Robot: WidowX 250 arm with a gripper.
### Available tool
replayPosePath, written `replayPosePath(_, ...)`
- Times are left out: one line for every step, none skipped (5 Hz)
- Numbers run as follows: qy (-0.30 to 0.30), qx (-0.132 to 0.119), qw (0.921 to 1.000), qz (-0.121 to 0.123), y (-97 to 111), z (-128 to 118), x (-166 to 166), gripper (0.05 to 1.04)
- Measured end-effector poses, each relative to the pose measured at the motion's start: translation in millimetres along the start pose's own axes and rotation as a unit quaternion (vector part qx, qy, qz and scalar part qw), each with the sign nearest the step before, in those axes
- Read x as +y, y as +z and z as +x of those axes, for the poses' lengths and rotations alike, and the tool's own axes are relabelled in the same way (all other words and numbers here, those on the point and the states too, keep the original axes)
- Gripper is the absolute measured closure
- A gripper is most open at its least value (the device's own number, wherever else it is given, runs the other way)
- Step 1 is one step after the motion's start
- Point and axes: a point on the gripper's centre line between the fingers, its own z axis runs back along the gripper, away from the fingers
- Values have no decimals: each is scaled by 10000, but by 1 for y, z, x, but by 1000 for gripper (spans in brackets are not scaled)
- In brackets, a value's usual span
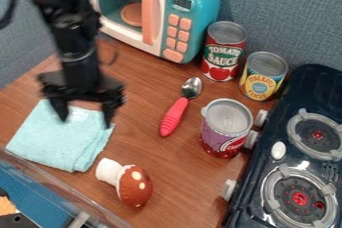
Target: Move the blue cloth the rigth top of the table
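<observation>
The black gripper (85, 114) hangs at the left over the upper part of the light blue cloth (59, 139), its two fingers spread apart with nothing held between them. The cloth lies folded and flat on the wooden table (160, 172), at the left near the front edge. The fingertips overlap the cloth's upper area in view; whether they touch it I cannot tell.
A toy mushroom (130, 184) lies just right of the cloth. A red-handled spoon (177, 112) and a can (226, 127) are mid-table. A teal microwave (194, 2), two cans (224, 52) and a black stove (277, 192) stand behind and right.
</observation>
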Motion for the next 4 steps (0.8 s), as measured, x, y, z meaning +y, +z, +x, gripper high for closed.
replayPosePath(419, 18, 9990, 167, -13, -18, 27, 84)
replayPosePath(586, -18, 9979, 288, -23, -26, 42, 84)
replayPosePath(829, -40, 9958, 377, -31, -24, 52, 84)
replayPosePath(922, -114, 9949, 403, -38, -18, 54, 84)
